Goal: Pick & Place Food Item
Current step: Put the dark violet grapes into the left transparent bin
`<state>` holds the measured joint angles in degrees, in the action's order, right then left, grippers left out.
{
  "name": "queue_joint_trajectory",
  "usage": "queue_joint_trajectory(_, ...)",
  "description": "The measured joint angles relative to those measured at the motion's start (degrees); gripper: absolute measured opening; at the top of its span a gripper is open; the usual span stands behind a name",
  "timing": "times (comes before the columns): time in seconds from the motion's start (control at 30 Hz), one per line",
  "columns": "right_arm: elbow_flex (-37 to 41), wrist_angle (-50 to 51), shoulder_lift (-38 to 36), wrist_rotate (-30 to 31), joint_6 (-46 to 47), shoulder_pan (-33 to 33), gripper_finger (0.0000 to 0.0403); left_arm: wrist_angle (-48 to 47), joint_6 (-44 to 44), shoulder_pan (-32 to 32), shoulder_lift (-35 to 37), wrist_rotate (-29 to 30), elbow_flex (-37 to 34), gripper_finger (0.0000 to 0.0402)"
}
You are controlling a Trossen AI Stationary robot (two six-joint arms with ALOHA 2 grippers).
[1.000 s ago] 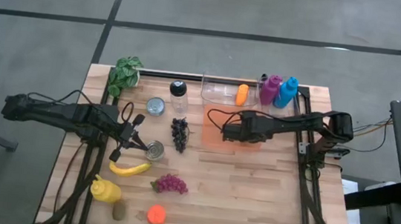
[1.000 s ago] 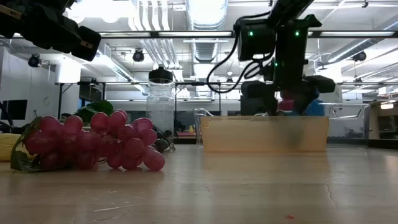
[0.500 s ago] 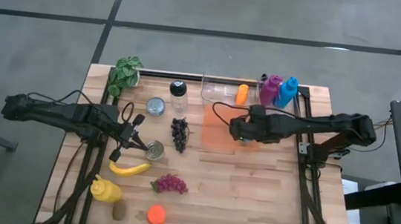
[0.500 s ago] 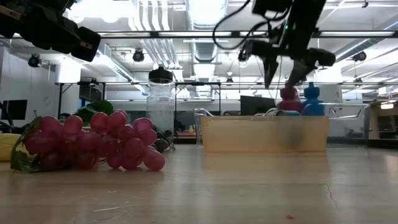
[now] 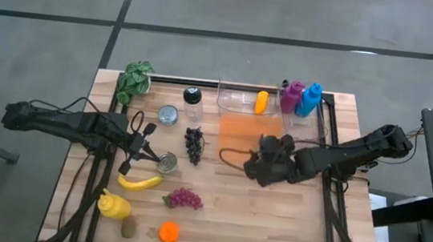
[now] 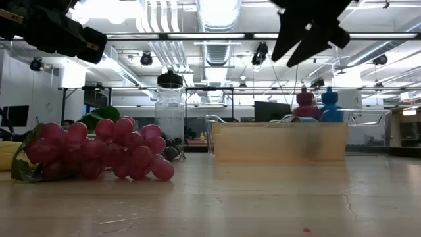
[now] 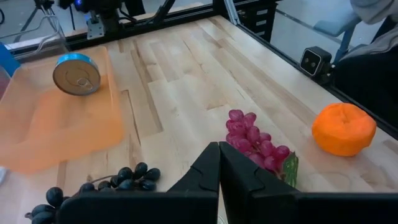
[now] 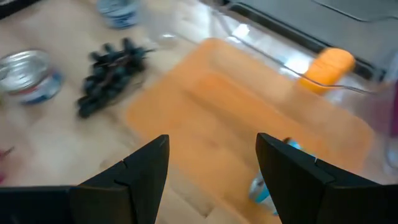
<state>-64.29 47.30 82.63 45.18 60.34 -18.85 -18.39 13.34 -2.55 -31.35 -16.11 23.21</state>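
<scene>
The right gripper (image 5: 264, 165) hangs with its two dark fingers (image 8: 142, 163) spread and nothing between them, above the front part of the translucent orange rectangular tray (image 5: 249, 129). Through its wrist camera the tray (image 8: 249, 143) lies directly ahead, with the bunch of dark purple-black grapes (image 8: 109, 61) beside it and a round silver tin can (image 8: 28, 78) further off.

The left gripper (image 5: 142, 149) waits at the left side of the table with its fingers pressed together, empty, just beside the silver can (image 5: 167, 162).

The task names no particular food, so the target is a judgement: the dark grapes (image 5: 193, 144) sit nearest the open gripper, with the yellow banana (image 5: 139, 182), the red-purple grape bunch (image 5: 184, 199), the round orange fruit (image 5: 168, 231) and the small brown kiwi (image 5: 129, 227) nearer the table's front edge.

To do this step well, the right arm should probably centre its spread fingers over the middle of the chosen bunch, come straight down, and close across the narrow width so loose grapes are not pushed aside. It should also keep clear of the clear glass jar with the black lid (image 5: 192, 105) and the can (image 7: 77, 74).
</scene>
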Motion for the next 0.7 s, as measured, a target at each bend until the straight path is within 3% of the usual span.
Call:
queue_joint_trajectory(0.3,0.2,-1.4,0.0,0.0,-4.9,-7.7,0.0224,0.0,-1.8,0.0,0.0,0.0,0.0,0.0006)
queue_joint_trajectory(0.6,1.1,-2.3,0.0,0.0,-4.5,-11.6,0.021,2.5,-21.7,0.0,0.0,0.0,0.0,0.0006)
queue_joint_trajectory(0.7,1.5,-3.3,0.1,0.0,-4.7,-11.7,0.021,4.9,-21.5,0.0,0.0,0.4,0.0,0.0006)
